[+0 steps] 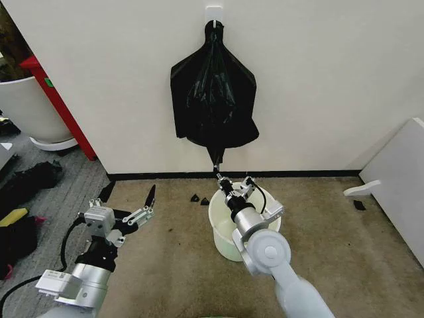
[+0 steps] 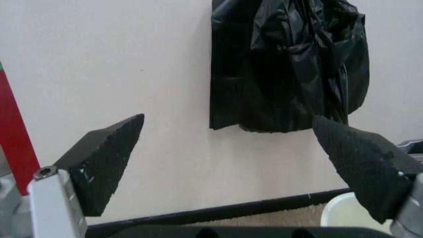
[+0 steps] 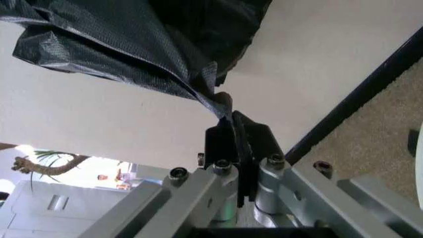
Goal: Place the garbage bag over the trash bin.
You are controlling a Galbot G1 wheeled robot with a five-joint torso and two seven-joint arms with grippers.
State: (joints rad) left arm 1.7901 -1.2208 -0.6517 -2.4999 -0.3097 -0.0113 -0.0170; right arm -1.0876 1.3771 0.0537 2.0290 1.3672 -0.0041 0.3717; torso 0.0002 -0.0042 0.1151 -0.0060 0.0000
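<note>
The bag (image 1: 213, 99) hangs flat against the white wall (image 1: 318, 79) in the upper centre of the head view, from a small white hook (image 1: 213, 13) at the top edge. Its long axis runs straight up and down: gathered to a neck at the hook, widest at mid-height, then drawn to a thin point at the bottom. That lower point aims down at the bin (image 1: 225, 228), which stands upright on the tan carpet (image 1: 165, 265) at lower centre, just out from the black baseboard (image 1: 298, 174), mouth up.

The right tool (image 1: 218, 173) reaches over the bin's far rim, and its fingers are closed tight on the bag's bottom tip. In the right wrist view the right tool (image 3: 228, 119) has its 2 black pads pressed together around a twisted strand of the bag (image 3: 132, 44), the film spreading out from the pinch toward the top of the frame.

The left tool (image 1: 147, 202) hovers above the carpet at lower left, well apart from the bin, its fingers spread wide and gripping nothing. In the left wrist view the left tool (image 2: 228, 148) frames the wall and the bag (image 2: 288, 64) between its wedge-shaped pads (image 2: 106, 158), and a slice of the bin (image 2: 343, 213) shows at the bottom right.
</note>
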